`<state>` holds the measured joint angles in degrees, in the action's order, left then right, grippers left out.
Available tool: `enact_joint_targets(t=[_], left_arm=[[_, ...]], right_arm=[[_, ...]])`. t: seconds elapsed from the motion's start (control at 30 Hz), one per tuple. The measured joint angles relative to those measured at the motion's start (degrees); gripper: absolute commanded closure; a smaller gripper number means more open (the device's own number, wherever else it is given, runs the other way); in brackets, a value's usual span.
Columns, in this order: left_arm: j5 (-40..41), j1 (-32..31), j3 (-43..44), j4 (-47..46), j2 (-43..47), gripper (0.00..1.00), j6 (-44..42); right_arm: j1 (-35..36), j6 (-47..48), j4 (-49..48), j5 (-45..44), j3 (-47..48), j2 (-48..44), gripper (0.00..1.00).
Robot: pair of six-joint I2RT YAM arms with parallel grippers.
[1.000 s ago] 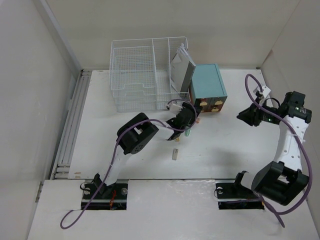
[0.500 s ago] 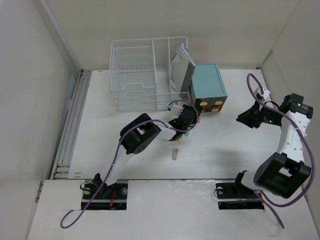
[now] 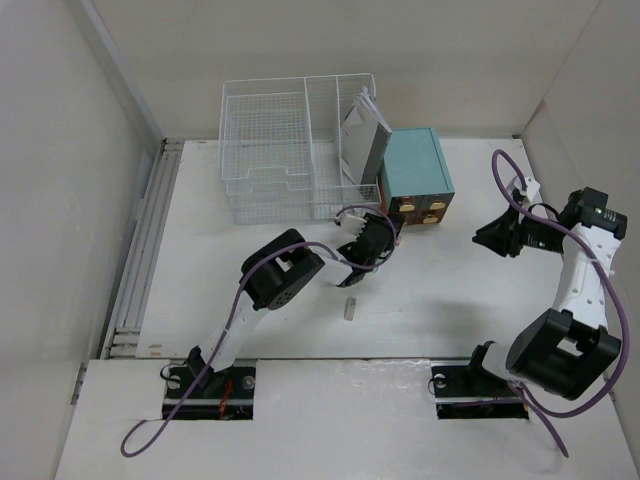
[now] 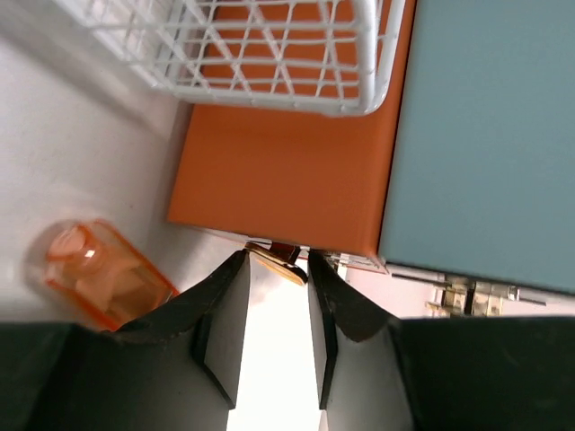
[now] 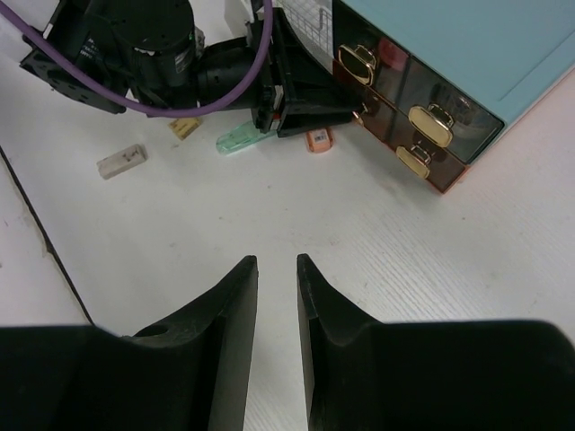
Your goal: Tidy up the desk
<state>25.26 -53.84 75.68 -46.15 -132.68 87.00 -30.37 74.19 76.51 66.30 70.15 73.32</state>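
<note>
No text, number or brand can be read in any view. The pale lines that show are the white wire basket's mesh just beside the teal drawer box (image 5: pixel 467 45), at the top edge of the right wrist view. The drawer box fronts carry only plain gold handles. The wire basket (image 3: pixel 265 140) and the small block (image 3: pixel 350 309) lying on the worktop (image 3: pixel 450 290) bear no legible marking.
</note>
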Motion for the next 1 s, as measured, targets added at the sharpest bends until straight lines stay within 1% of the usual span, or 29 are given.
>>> enact_joint_targets(t=[0.23,0.53,0.67,0.7,0.8,0.83,0.93,1.0], left_arm=[[1.25,-3.06,-6.54,-6.05,1.99,0.88,2.14],[2.64,-8.13,-14.67,-8.87,6.23,0.88,5.22],[3.43,-9.99,-19.02,-11.56,8.13,0.88,7.21],[3.85,-10.54,-20.02,-11.98,8.70,0.89,7.74],[4.63,-12.76,-23.10,-11.78,10.14,0.89,8.22],[4.79,-13.44,-23.80,-11.32,10.19,0.87,8.22],[4.81,-14.95,-25.18,-10.45,10.19,0.61,7.87],[4.98,-15.04,-25.38,-11.85,10.71,0.52,6.75]], right_arm=[[0.00,0.20,0.04,0.11,0.00,-1.29,0.70],[-0.31,0.20,0.04,0.39,0.00,-1.84,0.70],[-0.44,0.22,0.04,0.44,0.00,-2.45,0.70],[-0.44,0.22,0.04,0.44,0.00,-2.47,0.70],[-0.44,0.22,0.04,0.44,0.00,-2.47,0.70],[-0.44,0.22,0.04,0.44,0.00,-2.47,0.69],[-0.44,0.22,0.07,0.44,0.00,-2.49,0.62],[-0.44,0.24,0.04,0.39,0.00,-2.51,0.58]])
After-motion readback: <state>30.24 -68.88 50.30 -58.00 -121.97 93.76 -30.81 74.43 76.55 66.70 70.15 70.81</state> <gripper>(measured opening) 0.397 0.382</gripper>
